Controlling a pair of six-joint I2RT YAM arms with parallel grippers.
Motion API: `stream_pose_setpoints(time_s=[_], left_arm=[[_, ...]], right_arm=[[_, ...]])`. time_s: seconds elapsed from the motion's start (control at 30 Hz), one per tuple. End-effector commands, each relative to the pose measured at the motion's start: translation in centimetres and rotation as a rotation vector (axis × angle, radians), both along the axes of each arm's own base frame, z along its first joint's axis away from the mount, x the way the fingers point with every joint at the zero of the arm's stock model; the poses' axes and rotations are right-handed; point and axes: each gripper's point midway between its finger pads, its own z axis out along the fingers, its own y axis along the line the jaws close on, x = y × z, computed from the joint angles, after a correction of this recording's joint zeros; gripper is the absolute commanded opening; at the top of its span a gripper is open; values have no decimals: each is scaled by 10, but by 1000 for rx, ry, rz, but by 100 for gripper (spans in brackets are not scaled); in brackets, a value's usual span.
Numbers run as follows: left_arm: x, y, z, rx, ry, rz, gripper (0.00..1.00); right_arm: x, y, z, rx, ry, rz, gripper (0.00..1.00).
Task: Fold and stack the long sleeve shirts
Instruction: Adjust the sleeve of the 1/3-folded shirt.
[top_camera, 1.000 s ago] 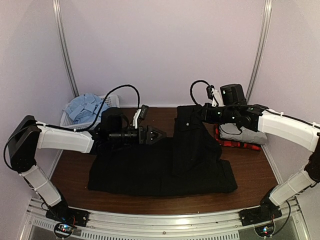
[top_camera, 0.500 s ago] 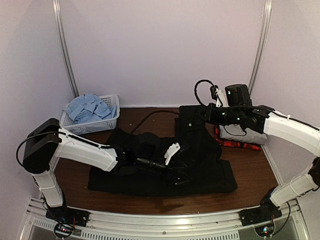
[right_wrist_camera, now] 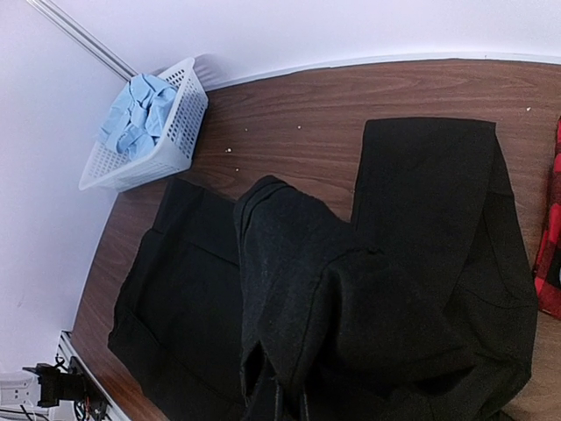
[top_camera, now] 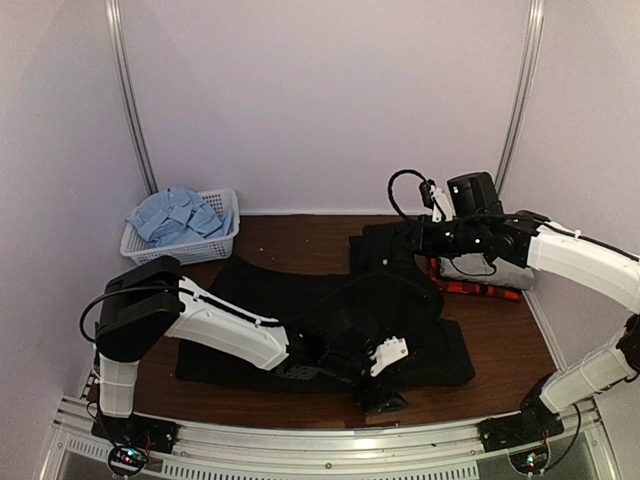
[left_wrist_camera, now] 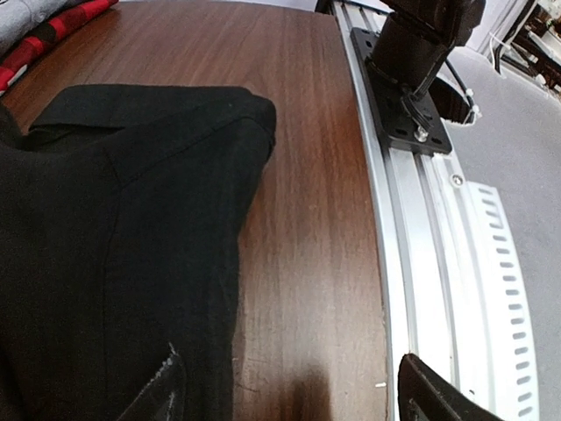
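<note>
The plain black shirt [top_camera: 300, 330] lies spread across the table, also in the right wrist view [right_wrist_camera: 184, 289]. My right gripper [top_camera: 410, 234] is shut on a fold of it [right_wrist_camera: 307, 289] and holds that cloth lifted above the rest; its fingers [right_wrist_camera: 280, 405] are mostly hidden by cloth. My left gripper [top_camera: 380, 398] is open and empty, low at the shirt's front edge. In the left wrist view [left_wrist_camera: 294, 396] one fingertip is over the black cloth [left_wrist_camera: 105, 228], the other over the rail. The grey shirt [top_camera: 485, 268] lies folded on the plaid shirt [top_camera: 485, 291] at the right. The light blue shirt [top_camera: 175, 213] is in the basket.
The white mesh basket [top_camera: 226, 236] stands at the back left, also in the right wrist view [right_wrist_camera: 180, 132]. The metal rail [left_wrist_camera: 421, 263] runs along the table's front edge, with the right arm's base [left_wrist_camera: 412, 96] bolted to it. Walls close off three sides.
My left arm has swung from the shirt's back left across it to its front edge near the rail. My right gripper has kept its hold on the cloth, which now hangs lower.
</note>
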Motion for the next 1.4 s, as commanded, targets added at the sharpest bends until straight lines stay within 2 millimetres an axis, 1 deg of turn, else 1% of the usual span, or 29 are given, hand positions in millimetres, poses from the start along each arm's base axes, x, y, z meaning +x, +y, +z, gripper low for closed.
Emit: stream_pose_setpoints(time_s=[0.0,0.17,0.3,0.5,0.6,0.63,0.67,0.73,0.8,0.87,0.93,1.03,1.13,1.27,1.37], left_arm=[[-7,-5,-10,35,-66,-42,83],[-31,-6,-14,54,-83,-106,82],[-38,-3,-21,79,-63,-133,80],[-60,-2,-28,129,-31,-247,78],[-64,-1,-29,134,-24,-271,78],[-64,-1,-26,132,-28,-271,78],[-62,0,-22,127,-35,-261,78],[-57,1,-3,83,-68,-225,78],[-49,6,23,14,-102,-169,80],[-41,14,46,-42,-115,-99,83],[-28,26,62,-75,-93,-12,85],[0,45,84,-136,-41,147,86],[22,60,105,-213,46,232,88],[46,73,125,-287,198,281,89],[65,81,127,-298,269,335,89]], right_arm=[[-12,-6,-3,-23,10,3,0],[-27,-6,-18,-37,48,16,1],[-40,-4,-30,-59,79,33,1],[-54,-10,-39,-85,112,26,1],[-61,-13,-43,-102,130,27,2],[-62,-15,-45,-107,137,28,2],[-64,-15,-45,-107,140,28,1],[-66,-16,-41,-88,138,27,0],[-67,-15,-32,-52,122,20,0],[-68,-13,-21,-1,106,20,0],[-71,-9,-11,57,97,24,0],[-77,-3,-2,152,97,40,0],[-82,5,3,231,100,60,0],[-86,15,1,277,99,80,0],[-90,24,3,305,91,105,0]])
